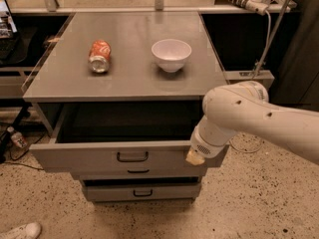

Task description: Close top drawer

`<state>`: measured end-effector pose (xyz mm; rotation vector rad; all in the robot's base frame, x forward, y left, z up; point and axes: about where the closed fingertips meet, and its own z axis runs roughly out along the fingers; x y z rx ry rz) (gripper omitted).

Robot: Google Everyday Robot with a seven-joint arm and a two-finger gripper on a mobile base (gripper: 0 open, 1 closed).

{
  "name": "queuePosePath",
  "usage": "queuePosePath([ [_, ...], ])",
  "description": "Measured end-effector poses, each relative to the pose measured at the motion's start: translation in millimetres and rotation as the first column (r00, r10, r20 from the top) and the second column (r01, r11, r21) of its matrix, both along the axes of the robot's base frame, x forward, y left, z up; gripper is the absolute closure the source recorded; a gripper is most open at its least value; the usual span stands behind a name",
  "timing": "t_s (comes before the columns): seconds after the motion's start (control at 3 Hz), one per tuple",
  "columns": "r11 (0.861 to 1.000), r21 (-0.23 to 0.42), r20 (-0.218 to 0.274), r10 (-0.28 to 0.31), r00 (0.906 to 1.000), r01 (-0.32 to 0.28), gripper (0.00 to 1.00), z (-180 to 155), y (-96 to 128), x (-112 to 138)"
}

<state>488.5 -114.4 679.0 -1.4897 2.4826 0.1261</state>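
The top drawer [89, 156] is a wide grey metal drawer with a small dark bail handle [132, 157]. It stands pulled well out from under the cabinet top [129, 81], and its dark inside is open to view. My white arm [259, 121] reaches in from the right. Its end, the gripper [194, 158], shows only as a cream tip right at the right end of the drawer's front panel. I cannot tell whether it touches the panel.
A crushed red can [99, 56] lies on the cabinet top beside a white bowl [171, 54]. Two lower grey drawers [142, 192] sit under the top one. There is a white shoe [20, 231] on the speckled floor at left, and a power strip [244, 1] and cable at back right.
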Motion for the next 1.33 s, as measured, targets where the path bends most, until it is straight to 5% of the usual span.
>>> queuePosePath([
  [1.33,1.0,0.0,0.002,0.002,1.0,-0.002,0.11,0.7,0.9,1.0],
])
